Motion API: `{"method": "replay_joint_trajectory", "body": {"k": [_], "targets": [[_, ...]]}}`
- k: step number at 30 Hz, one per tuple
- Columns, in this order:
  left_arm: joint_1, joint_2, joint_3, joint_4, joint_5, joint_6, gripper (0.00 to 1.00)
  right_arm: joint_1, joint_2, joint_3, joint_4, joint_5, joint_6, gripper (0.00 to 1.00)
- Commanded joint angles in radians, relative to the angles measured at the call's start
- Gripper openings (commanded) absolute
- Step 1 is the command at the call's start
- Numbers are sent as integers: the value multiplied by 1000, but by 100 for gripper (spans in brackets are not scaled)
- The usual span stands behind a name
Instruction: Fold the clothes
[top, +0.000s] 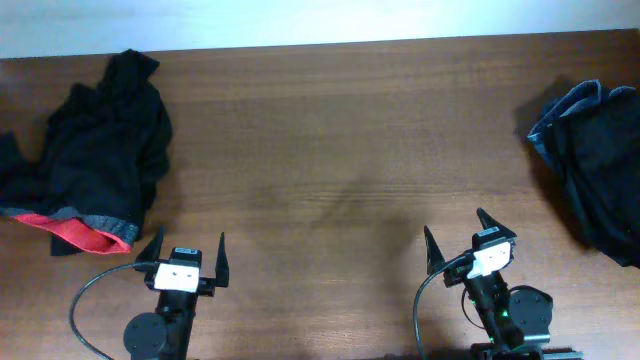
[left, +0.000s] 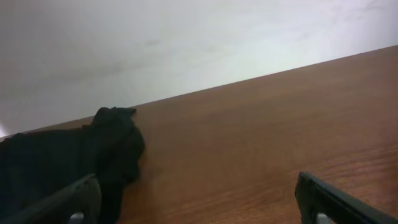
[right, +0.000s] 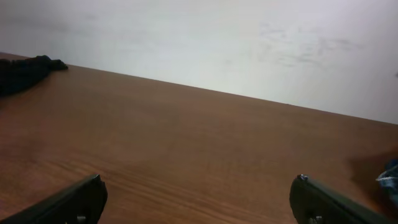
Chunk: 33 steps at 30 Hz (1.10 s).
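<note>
A heap of black clothes (top: 100, 140) lies at the table's left, with a speckled grey waistband and red lining (top: 85, 233) showing at its near edge. In the left wrist view the same black heap (left: 56, 162) fills the lower left. More dark clothes (top: 595, 160), black with a navy edge, lie at the right side. My left gripper (top: 187, 246) is open near the front edge, just right of the red lining, nothing between its fingers. My right gripper (top: 455, 232) is open too, empty, left of the right pile.
The brown wooden table (top: 340, 140) runs between the two piles. A pale wall (right: 217, 43) stands behind its far edge. Both arm bases sit at the front edge, with a black cable (top: 85, 300) looping beside the left one.
</note>
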Motion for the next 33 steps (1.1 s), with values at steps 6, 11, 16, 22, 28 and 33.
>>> {"method": "replay_joint_trajectory", "body": {"k": [6,11,16,22,28,33], "targets": [[-5,-1,-8,0,-11,-6,100,-7,-9,-9,0,12,8,99],[-5,-1,-8,0,-11,-6,99,-7,-9,-9,0,12,8,99],[-5,-1,-8,0,-11,-5,99,-7,-9,-9,0,12,8,99],[-5,-1,-8,0,-11,-5,99,-7,-9,-9,22,15,-7,99],[-5,-1,-7,11,-2,-6,100,-7,-9,-9,30,-3,-6,99],[-5,-1,-6,80,280,-6,99,-7,-9,-8,99,-94,66,99]]}}
